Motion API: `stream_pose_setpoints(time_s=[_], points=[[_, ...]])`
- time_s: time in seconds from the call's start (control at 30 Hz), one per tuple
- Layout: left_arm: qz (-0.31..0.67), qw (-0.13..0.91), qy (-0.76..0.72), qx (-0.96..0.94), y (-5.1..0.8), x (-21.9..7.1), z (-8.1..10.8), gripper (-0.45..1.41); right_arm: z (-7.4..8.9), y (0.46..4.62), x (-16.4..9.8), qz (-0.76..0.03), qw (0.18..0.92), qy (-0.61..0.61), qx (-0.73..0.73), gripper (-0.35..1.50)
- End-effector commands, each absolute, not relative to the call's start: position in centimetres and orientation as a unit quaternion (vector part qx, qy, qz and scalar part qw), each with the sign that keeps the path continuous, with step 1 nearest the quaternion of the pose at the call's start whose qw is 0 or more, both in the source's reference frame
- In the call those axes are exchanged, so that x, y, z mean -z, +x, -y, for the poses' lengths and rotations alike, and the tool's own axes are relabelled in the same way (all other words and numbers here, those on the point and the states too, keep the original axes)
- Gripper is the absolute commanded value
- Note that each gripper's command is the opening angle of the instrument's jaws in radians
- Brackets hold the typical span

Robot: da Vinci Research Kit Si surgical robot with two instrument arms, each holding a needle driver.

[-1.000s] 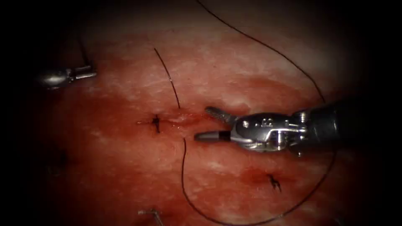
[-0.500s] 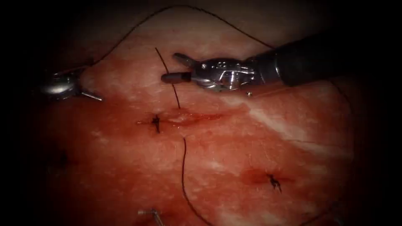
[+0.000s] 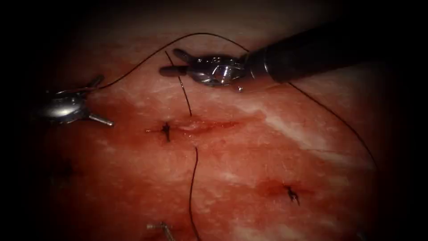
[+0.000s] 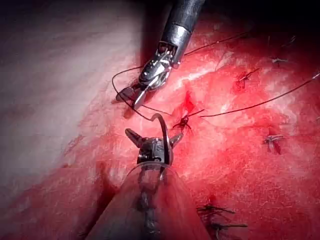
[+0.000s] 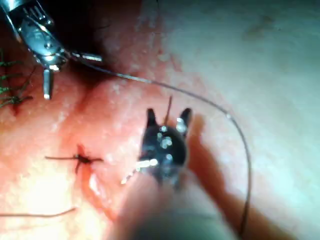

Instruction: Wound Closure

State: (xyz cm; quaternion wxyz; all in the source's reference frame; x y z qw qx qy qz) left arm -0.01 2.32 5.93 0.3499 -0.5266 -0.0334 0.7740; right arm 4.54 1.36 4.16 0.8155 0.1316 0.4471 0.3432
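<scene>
Pork-belly tissue [image 3: 276, 147] fills the whole background, wet with red fluid [image 3: 133, 147] around the cut [image 3: 205, 126]. We've got one tied stitch [image 3: 166, 131] at the cut's left end and another knot [image 3: 292, 194] further off, below the right tool's shaft.

The left tool [image 3: 103, 101] sits well to the left of the cut with its fingers [image 3: 101, 119] spread wide. The thread [image 3: 133, 67] comes out from the crotch between them. In the left wrist view the needle curls up as a thick dark curve [image 4: 161, 122] right off that tool [image 4: 154, 134], with the thread running from its end. We can't tell if it's actually caught there.

From there the thread arcs across to the right tool [image 3: 173, 62], which hovers above the cut. Its fingers [image 3: 169, 70] are open too, straddling a short strand [image 3: 183, 87] that rises from the cut. The strand stands between the two tips without being pinched, and the right wrist view [image 5: 167, 116] shows the same.

More thread [image 3: 192, 187] trails away below the cut.

As for the needle, we can pick it out in the left wrist view. A small pale metal bit [image 3: 159, 227] lies far below both sets of fingers, but we can't say what it is.
</scene>
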Motion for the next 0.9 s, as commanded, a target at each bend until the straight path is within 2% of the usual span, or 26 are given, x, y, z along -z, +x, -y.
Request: stream_pose_setpoints(time_s=[0.03,0.07,0.1,0.27,0.53,0.8,0.87,0.9], points=[[0.032,0.352,-0.523,-0.775,-0.05,-6.1,-2.4,0.96,-1.3,4.6,-4.3,-0.446,0.813,0.146,-0.345,0.61],[0.031,0.354,-0.522,-0.776,-0.05,-6.1,-2.4,0.98,-1.3,4.61,-4.3,-0.444,0.813,0.149,-0.345,0.32],[0.027,0.356,-0.519,-0.777,-0.01,-6.3,-2.5,1.0,-1.2,4.62,-4.2,-0.447,0.813,0.157,-0.339,-0.35],[0.022,0.356,-0.512,-0.781,0.07,-6.5,-2.6,1.0,-1.1,4.56,-4.0,-0.467,0.805,0.159,-0.331,-0.35],[0.017,0.351,-0.507,-0.787,0.1,-6.7,-2.7,1.01,-1.0,4.28,-3.0,-0.554,0.76,0.141,-0.311,-0.35],[0.017,0.353,-0.501,-0.79,0.01,-6.7,-2.7,1.01,-1.0,4.32,-2.7,-0.583,0.75,0.11,-0.291,-0.35],[0.017,0.353,-0.5,-0.791,0.0,-6.7,-2.7,1.01,-1.0,4.32,-2.8,-0.59,0.744,0.103,-0.295,0.76],[0.018,0.353,-0.499,-0.791,-0.01,-6.7,-2.7,1.01,-1.0,4.31,-2.8,-0.595,0.74,0.1,-0.297,0.93]])
